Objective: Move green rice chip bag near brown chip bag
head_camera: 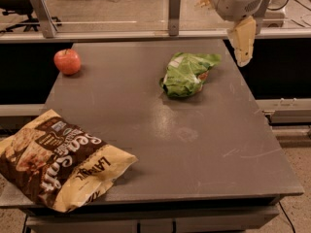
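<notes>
The green rice chip bag (187, 74) lies crumpled on the grey table (194, 144), at the back right of centre. The brown chip bag (54, 160) lies at the front left corner, partly over the table's edge. My gripper (243, 55) hangs above the table's back right edge, just right of the green bag and apart from it, holding nothing.
A red apple (67, 61) sits at the back left of the table. A rail with metal posts (174, 6) runs behind the table. The floor drops away at the right and front edges.
</notes>
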